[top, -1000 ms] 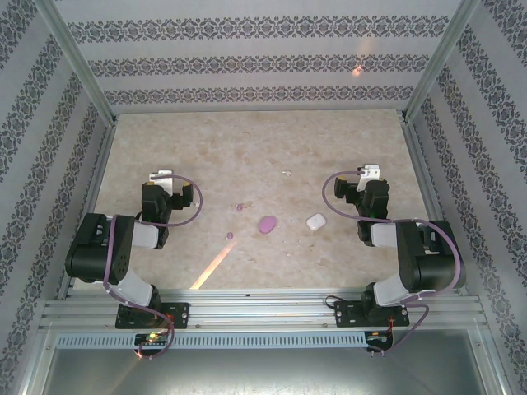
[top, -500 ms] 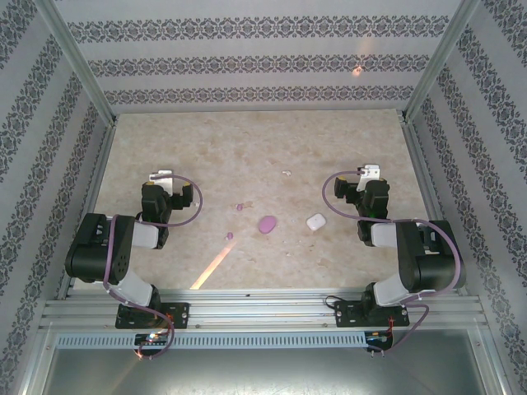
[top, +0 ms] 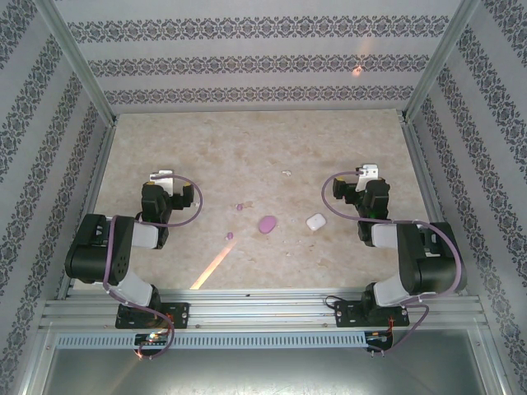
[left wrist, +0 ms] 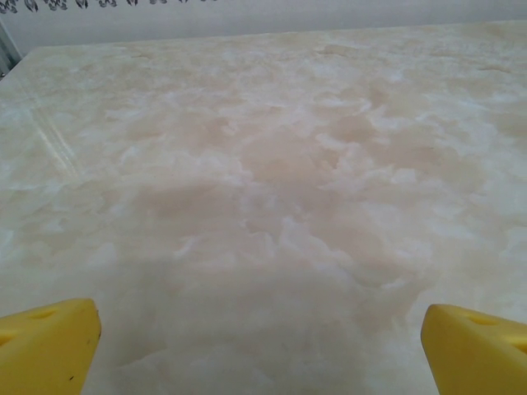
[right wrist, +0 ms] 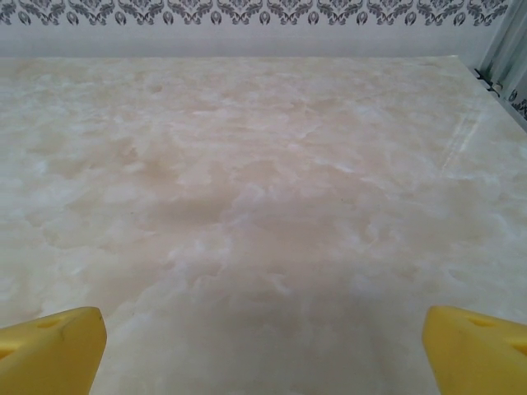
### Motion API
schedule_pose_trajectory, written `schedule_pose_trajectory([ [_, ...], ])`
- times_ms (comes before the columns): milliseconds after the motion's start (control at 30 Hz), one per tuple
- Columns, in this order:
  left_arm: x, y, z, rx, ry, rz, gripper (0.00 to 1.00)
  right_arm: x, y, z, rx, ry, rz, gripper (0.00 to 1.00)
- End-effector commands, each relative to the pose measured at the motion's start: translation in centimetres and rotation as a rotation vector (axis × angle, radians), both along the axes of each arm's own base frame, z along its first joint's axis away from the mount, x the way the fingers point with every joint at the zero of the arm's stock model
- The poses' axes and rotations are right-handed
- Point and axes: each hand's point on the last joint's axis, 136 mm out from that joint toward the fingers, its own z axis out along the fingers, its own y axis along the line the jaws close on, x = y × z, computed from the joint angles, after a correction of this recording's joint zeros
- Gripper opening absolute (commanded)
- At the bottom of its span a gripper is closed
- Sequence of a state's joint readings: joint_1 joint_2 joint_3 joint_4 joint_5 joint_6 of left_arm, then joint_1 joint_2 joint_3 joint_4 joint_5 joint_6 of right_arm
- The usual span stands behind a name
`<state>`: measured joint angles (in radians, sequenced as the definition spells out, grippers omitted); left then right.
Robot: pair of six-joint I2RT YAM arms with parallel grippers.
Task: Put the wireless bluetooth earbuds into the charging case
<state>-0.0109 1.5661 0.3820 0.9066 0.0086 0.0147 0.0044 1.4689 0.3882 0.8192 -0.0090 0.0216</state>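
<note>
A purple oval charging case (top: 267,223) lies mid-table, with a white rounded-square case (top: 315,220) to its right. Two pale purple earbuds (top: 240,206) (top: 230,235) lie left of the purple case, and a white earbud (top: 286,174) sits farther back. My left gripper (top: 161,176) rests low at the left, well apart from them, open with nothing between its yellow fingertips (left wrist: 45,346). My right gripper (top: 368,172) sits at the right, behind the white case, open and empty as well. Both wrist views look over bare marble between the left gripper (left wrist: 259,350) and right gripper (right wrist: 263,350) jaws.
The marble tabletop (top: 247,148) is boxed in by patterned walls at the back and both sides, with metal posts (top: 78,58) at the corners. An aluminium rail (top: 263,309) carrying the arm bases runs along the near edge. A streak of light (top: 212,267) lies on the table.
The right wrist has shifted very slightly to the left. The left arm, cases and earbuds have not moved.
</note>
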Motion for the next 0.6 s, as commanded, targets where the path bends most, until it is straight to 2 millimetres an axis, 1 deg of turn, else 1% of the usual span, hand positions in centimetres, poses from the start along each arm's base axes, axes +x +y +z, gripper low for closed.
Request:
schedule_pose_trajectory([
  [0,-0.1,0.0,2.1,-0.011,-0.025,-0.01,1.0,-0.1,0.6,2.5,-0.004,-0.04,0.025,0.98],
  [33,-0.2,-0.1,2.7,-0.012,-0.029,-0.015,1.0,-0.3,0.5,2.5,0.001,-0.011,0.018,0.98],
  [100,-0.4,0.0,3.8,-0.022,-0.009,-0.01,1.0,-0.5,0.3,3.5,0.03,0.033,-0.007,0.98],
  [200,-0.8,0.2,5.2,-0.084,0.086,0.033,1.0,-1.0,1.0,5.2,0.11,0.071,0.005,0.98],
  [267,-1.1,-0.4,5.9,-0.136,0.161,0.022,1.0,-1.6,1.9,6.1,0.155,0.094,0.021,0.98],
  [300,-1.3,-1.1,6.2,-0.159,0.196,-0.009,1.0,-1.9,2.2,6.6,0.171,0.109,0.014,0.98],
  [367,-2.0,-2.5,5.7,-0.212,0.278,-0.052,1.0,-2.5,2.7,6.6,0.193,0.166,-0.01,0.96],
  [433,-2.5,-4.2,4.8,-0.247,0.353,-0.076,1.0,-3.2,4.1,5.8,0.218,0.245,0.009,0.94],
  [533,-3.8,-7.2,3.3,-0.221,0.453,-0.111,1.0,-3.7,7.1,4.4,0.25,0.349,0.069,0.91],
  [567,-4.2,-8.5,2.8,-0.22,0.473,-0.138,1.0,-4.0,8.5,4.0,0.251,0.383,0.097,0.91],
])
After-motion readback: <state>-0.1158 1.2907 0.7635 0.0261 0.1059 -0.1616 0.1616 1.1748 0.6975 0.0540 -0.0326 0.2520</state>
